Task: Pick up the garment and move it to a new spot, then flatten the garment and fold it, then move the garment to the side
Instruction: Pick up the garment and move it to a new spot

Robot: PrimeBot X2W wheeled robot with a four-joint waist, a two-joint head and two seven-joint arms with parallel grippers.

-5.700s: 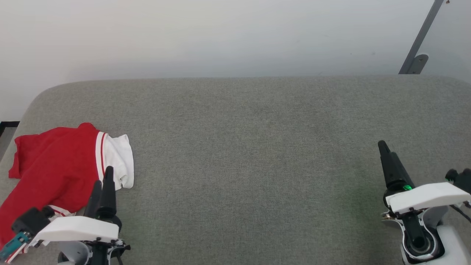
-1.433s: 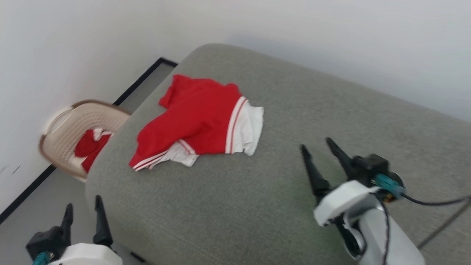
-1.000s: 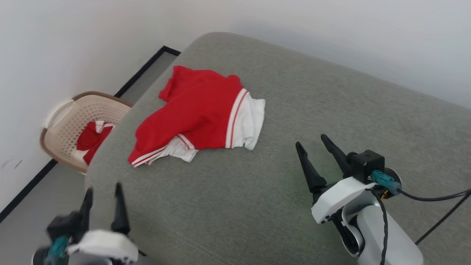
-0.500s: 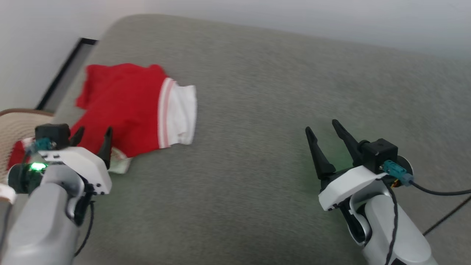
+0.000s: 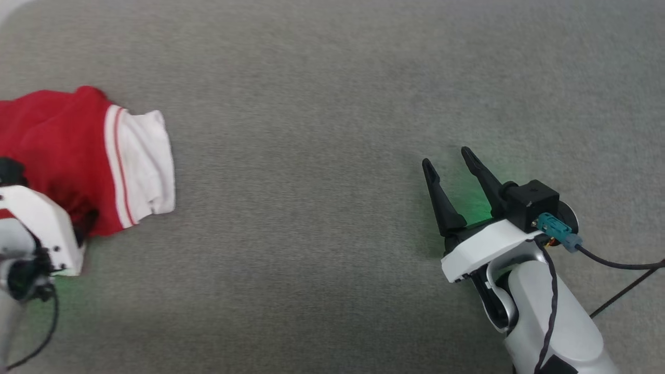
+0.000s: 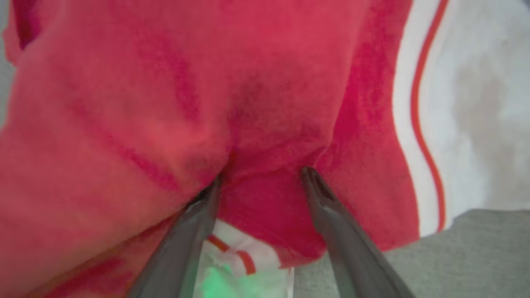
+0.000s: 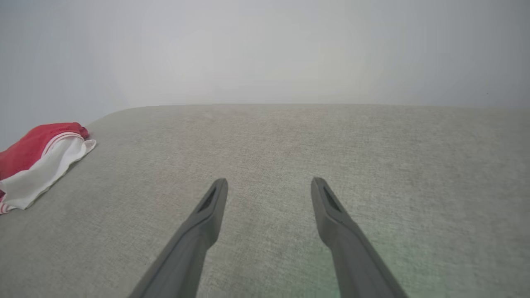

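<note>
Lying crumpled at the left end of the grey padded surface (image 5: 332, 78), the garment (image 5: 57, 145) shows red with a white sleeve; the left gripper (image 6: 261, 178) has its jaws wide, tips pressing into the red cloth; the right gripper (image 5: 447, 158) hovers well apart, jaws wide and empty.

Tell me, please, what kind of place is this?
Probably an indoor room set up for folding laundry: a wide grey fabric-covered surface with a rounded edge, a plain pale wall behind it, and a red-and-white garment lying on it.
</note>
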